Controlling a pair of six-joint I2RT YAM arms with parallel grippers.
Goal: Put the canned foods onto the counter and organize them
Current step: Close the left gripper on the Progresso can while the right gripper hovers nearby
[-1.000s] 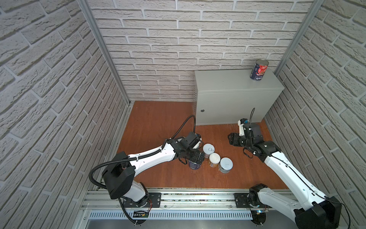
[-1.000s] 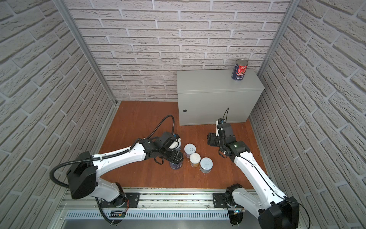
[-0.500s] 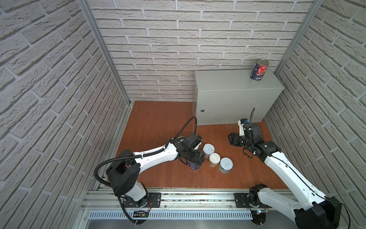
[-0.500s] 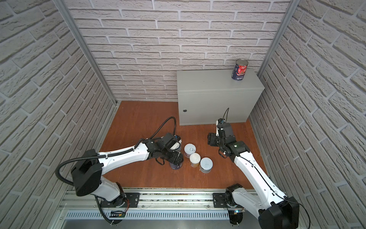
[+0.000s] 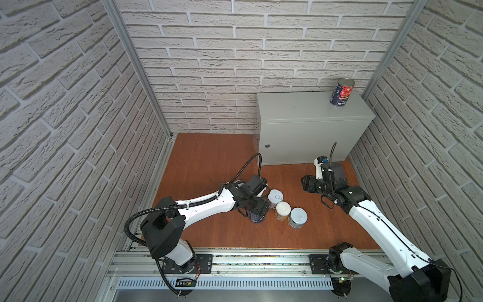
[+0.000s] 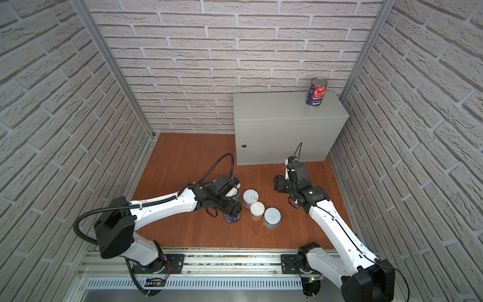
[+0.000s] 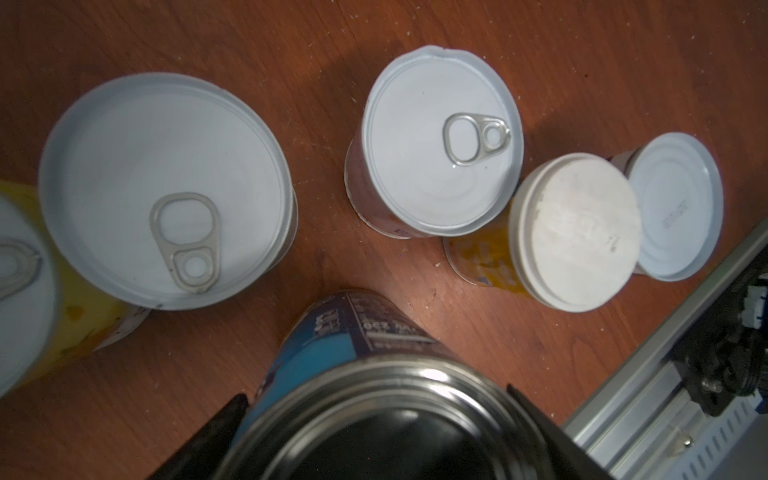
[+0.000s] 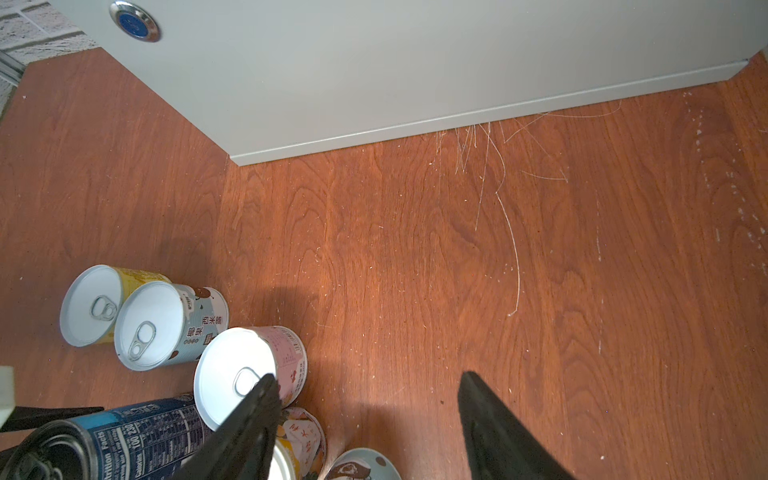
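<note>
Left wrist, left gripper (image 7: 376,409) narrowing round tin (image 7: 332,345)

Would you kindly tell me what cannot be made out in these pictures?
- Left gripper around blue can: left wrist view's edge cuts off the fingers, so contact is unclear.
- Yellow can: cut off by the left wrist view's edge.
- Grey can: cut off by the right wrist view's edge.
- Pink can: label too small in both top views.
</note>
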